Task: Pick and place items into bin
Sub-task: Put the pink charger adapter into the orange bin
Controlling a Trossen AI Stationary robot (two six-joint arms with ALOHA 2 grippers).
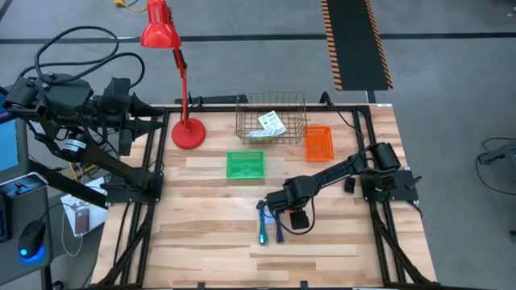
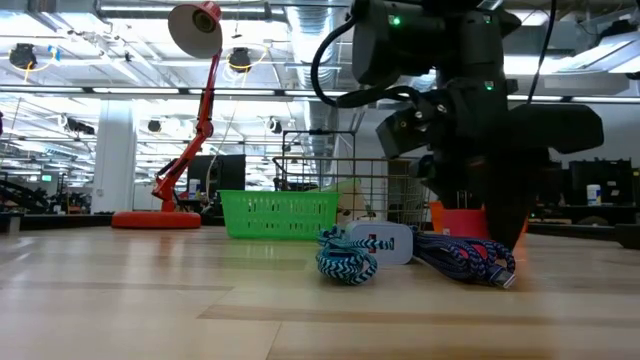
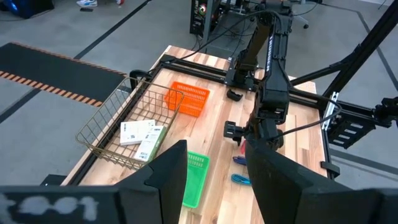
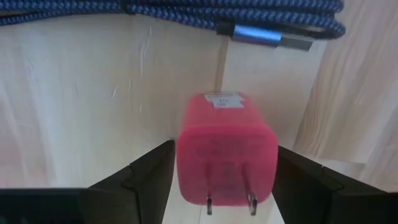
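Pink charger (image 4: 227,149) is a smooth plastic block with round corners. It stands on the wooden table (image 1: 201,242) with its two metal prongs up, near the front middle. Beside it lies a dark blue braided cable (image 4: 186,15) with a metal plug end. A teal braided cable (image 2: 345,262) lies coiled just beside the blue one, and a pale blue-grey charger (image 2: 385,243) sits between them.

At the back a wire basket (image 1: 242,133) holds white printed packets (image 1: 272,122). In front of it is a green plastic bin (image 1: 230,165) with slotted walls. To the basket's right is an orange bin (image 1: 308,143) of the same kind. I see nothing in either bin.

The right gripper (image 1: 294,217) reaches from the right side, arm bent low and pointing down over the pink charger. The claw stands around the block, but I cannot tell if it grips. The left gripper (image 3: 217,180) waits high at the table's left edge, its claw partly spread and holding nothing.
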